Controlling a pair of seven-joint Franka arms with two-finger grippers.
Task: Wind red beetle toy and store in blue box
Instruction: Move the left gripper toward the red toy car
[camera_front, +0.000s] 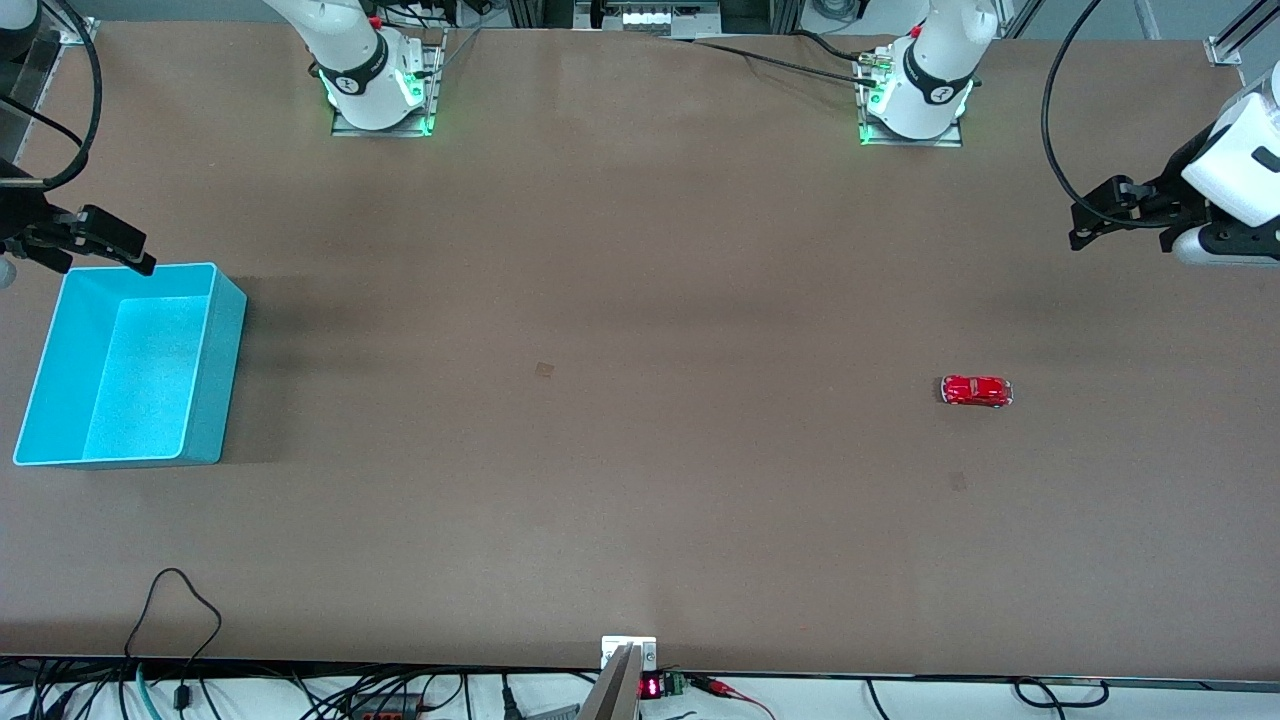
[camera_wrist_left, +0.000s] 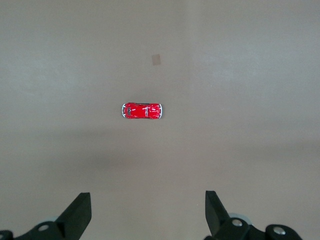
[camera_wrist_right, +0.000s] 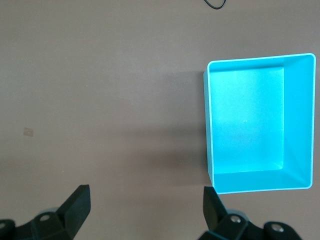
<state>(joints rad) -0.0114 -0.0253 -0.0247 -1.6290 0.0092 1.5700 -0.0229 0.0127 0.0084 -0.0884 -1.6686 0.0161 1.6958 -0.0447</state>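
On the brown worktop (camera_front: 640, 300) nothing is done yet — your red beetle toy (camera_front: 976, 391) sits unwound, well apart from the empty blue box (camera_front: 225, 330), with both the left tool (camera_wrist_left: 147, 212) and the right tool (camera_wrist_right: 145, 210) spread wide and holding nothing.

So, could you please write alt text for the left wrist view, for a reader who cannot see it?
A tiny red beetle toy sits alone on the brown table. The open left gripper hangs above the table, its two dark fingers spread wide at the picture's edge.
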